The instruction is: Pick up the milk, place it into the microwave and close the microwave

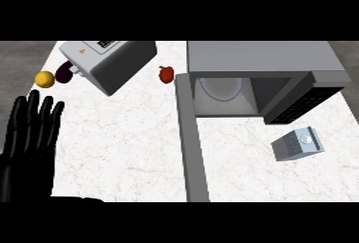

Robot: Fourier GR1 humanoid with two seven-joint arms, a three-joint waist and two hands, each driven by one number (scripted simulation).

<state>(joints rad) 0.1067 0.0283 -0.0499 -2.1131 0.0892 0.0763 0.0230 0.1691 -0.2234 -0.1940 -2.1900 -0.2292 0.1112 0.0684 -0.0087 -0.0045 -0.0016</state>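
Milk not yet picked up; microwave open.
Left hand (29,137) rests with straight fingers at the left edge, right hand unseen; past the toaster (105,61) and open microwave (259,71), the milk carton (298,143) lies on the counter, needing a right-side reach and grasp.

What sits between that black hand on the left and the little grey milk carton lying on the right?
In the head view, between the left hand and the grey milk carton, the microwave's open grey door crosses the white marble counter.
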